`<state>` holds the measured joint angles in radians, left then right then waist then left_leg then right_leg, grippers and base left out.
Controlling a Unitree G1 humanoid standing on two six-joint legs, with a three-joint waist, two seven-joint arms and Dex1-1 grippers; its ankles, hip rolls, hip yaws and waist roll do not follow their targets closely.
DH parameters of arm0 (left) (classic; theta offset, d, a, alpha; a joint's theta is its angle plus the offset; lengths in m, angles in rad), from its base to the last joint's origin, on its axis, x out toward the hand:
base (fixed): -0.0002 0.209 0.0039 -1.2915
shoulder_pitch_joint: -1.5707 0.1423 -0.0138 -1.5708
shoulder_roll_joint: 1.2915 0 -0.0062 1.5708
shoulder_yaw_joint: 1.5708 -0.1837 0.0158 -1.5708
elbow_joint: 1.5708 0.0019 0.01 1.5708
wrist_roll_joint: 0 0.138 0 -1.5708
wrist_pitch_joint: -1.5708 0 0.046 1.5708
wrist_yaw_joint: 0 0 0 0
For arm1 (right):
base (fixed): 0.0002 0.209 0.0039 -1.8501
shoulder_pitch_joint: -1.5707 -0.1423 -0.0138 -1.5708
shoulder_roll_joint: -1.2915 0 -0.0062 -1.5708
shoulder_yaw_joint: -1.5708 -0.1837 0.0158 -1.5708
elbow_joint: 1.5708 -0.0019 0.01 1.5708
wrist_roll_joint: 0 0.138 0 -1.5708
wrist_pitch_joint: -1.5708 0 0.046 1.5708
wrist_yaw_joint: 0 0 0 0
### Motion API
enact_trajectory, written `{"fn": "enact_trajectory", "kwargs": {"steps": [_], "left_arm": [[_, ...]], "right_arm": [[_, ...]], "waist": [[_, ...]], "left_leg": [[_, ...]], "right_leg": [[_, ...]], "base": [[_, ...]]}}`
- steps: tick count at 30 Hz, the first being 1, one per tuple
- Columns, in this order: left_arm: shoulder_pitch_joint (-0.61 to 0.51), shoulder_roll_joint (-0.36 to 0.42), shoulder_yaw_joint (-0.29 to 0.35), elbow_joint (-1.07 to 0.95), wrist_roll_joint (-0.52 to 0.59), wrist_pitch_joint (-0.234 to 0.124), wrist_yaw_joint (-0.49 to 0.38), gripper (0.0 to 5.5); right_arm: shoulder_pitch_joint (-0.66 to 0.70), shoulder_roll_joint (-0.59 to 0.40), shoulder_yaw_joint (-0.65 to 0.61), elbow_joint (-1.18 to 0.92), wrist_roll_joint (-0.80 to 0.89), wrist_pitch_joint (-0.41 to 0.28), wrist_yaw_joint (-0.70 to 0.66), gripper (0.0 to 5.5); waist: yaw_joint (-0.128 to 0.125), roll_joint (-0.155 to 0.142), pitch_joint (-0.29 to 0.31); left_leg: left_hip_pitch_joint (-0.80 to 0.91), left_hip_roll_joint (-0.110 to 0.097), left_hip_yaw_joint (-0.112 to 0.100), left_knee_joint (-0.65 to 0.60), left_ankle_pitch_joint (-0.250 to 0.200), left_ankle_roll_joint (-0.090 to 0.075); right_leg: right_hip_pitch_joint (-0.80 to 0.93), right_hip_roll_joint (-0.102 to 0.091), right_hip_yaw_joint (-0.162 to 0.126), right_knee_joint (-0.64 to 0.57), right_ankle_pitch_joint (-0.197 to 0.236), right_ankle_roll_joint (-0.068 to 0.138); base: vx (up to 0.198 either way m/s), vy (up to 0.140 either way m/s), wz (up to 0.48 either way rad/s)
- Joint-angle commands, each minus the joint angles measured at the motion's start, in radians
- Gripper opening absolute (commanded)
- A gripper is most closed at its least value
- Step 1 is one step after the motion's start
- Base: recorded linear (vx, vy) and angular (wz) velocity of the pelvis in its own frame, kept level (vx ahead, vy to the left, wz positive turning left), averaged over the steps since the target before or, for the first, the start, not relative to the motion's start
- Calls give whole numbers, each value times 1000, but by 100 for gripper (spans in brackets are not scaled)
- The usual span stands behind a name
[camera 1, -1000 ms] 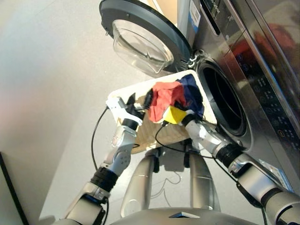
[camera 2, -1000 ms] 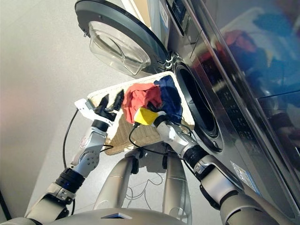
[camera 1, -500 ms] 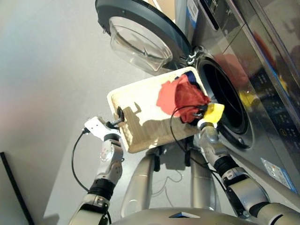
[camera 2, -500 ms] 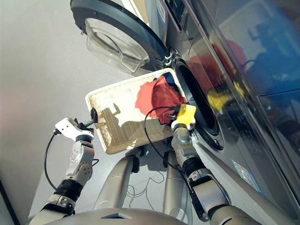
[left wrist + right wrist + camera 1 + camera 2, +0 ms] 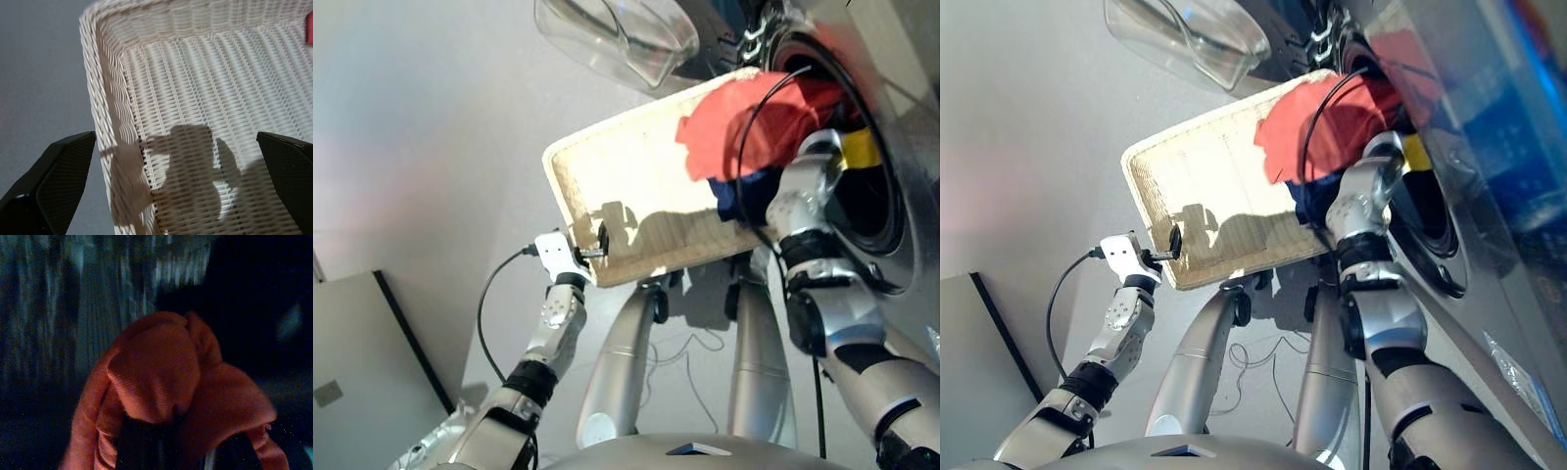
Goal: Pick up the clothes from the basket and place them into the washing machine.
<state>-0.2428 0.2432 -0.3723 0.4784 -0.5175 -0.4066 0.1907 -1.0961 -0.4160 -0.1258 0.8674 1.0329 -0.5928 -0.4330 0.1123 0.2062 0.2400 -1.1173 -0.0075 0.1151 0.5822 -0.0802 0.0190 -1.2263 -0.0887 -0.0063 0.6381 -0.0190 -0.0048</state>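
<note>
The cream-white basket (image 5: 607,166) lies tilted in front of the washing machine (image 5: 901,245). A coral-red garment (image 5: 734,127) stretches from the basket's far right corner into the round drum hole (image 5: 876,196). A navy garment (image 5: 744,196) hangs under it at the basket's right rim. My right arm (image 5: 803,196) reaches into the drum; its gripper is hidden behind cloth. In the right wrist view the coral-red garment (image 5: 156,382) drapes over the fingers inside the dark drum. My left gripper (image 5: 176,186) stands open over the basket's near left corner (image 5: 592,259).
The porthole door (image 5: 617,34) stands open above the basket's far side. A black cable (image 5: 744,108) loops over the red cloth by my right arm. A dark grey panel (image 5: 372,372) stands on the floor at the lower left.
My right arm has carried the coral-red cloth off the basket floor to the drum hole. My left gripper has drawn back to the basket's near left corner. The camera has tilted.
</note>
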Motion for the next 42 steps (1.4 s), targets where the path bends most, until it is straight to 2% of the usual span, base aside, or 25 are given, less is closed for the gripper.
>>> {"fn": "enact_trajectory", "kwargs": {"steps": [1,2,3,6,10,11,12,19,21,25,29,30,34,38,42], "left_arm": [[-2,46,20,10,19,-25,20,550],[-5,45,18,16,23,-24,31,550],[-7,44,17,26,31,-21,39,550],[-7,44,23,40,39,-23,51,550],[-12,36,42,44,37,-32,59,550],[-14,36,47,46,36,-33,56,550],[-14,37,54,46,32,-38,53,550],[9,51,79,53,23,-38,8,550],[12,53,90,63,17,-31,-5,550],[22,48,108,88,5,-21,-33,550],[28,24,138,124,-58,-11,-64,550],[27,13,147,123,-95,-8,-87,550],[14,5,145,112,-112,-5,-104,550],[-13,7,135,99,-108,-9,-103,550],[-28,8,126,64,-113,-11,-88,550]], "right_arm": [[-68,-159,-7,-139,-133,-181,-152,0],[-66,-173,-36,-148,-159,-212,-211,0],[-53,-184,-54,-139,-202,-213,-264,0],[-6,-194,-87,-123,-311,-177,-375,0],[64,-145,-60,-110,-332,-119,-337,0],[87,-131,-41,-93,-309,-101,-285,220],[103,-128,-16,-68,-279,-80,-230,550],[160,-113,149,54,-254,66,7,550],[177,-114,224,57,-295,120,67,550],[227,-91,318,42,-337,169,161,550],[267,-69,410,6,-404,209,222,550],[284,-63,475,-9,-475,238,253,550],[307,-5,545,22,-541,279,297,550],[292,67,536,110,-538,295,288,550],[246,110,501,193,-501,299,267,550]], "waist": [[-12,31,-25],[-19,31,-27],[-24,29,-28],[-35,24,-38],[-47,13,-44],[-49,7,-45],[-50,2,-45],[-55,-24,-49],[-58,-39,-47],[-65,-65,-41],[-70,-83,-40],[-69,-95,-40],[-64,-111,-37],[-51,-116,-28],[-32,-99,-6]], "left_leg": [[-21,-7,7,76,-86,10],[-22,-8,9,79,-89,10],[-21,-9,8,77,-92,12],[-15,-13,14,67,-96,17],[-5,-10,18,56,-97,17],[-1,-8,19,52,-97,17],[0,-7,21,49,-96,16],[8,1,18,21,-80,7],[14,4,16,4,-69,4],[30,8,10,-30,-49,-1],[40,8,3,-53,-33,-3],[46,6,-5,-67,-23,-5],[56,2,-19,-79,-12,-6],[62,-5,-30,-97,-2,-6],[45,-14,-41,-93,0,-4]], "right_leg": [[0,33,3,7,-23,43],[-2,34,5,10,-24,42],[-2,35,6,9,-25,43],[1,38,8,3,-25,44],[9,40,8,-8,-20,43],[13,40,7,-13,-18,42],[17,41,7,-18,-16,41],[46,37,-6,-65,3,35],[61,36,-12,-87,13,36],[92,32,-26,-133,32,38],[112,31,-37,-165,46,38],[124,30,-44,-181,50,38],[143,27,-61,-193,51,38],[150,20,-70,-197,46,40],[131,14,-77,-164,29,39]], "base": [[0,0,0],[0,0,0],[35,52,-116],[0,0,0],[0,0,0],[0,0,0],[0,0,0],[0,0,0],[0,0,0],[0,0,0],[-1,-13,12],[0,0,0],[4,-15,21],[0,0,0],[0,0,0]]}}
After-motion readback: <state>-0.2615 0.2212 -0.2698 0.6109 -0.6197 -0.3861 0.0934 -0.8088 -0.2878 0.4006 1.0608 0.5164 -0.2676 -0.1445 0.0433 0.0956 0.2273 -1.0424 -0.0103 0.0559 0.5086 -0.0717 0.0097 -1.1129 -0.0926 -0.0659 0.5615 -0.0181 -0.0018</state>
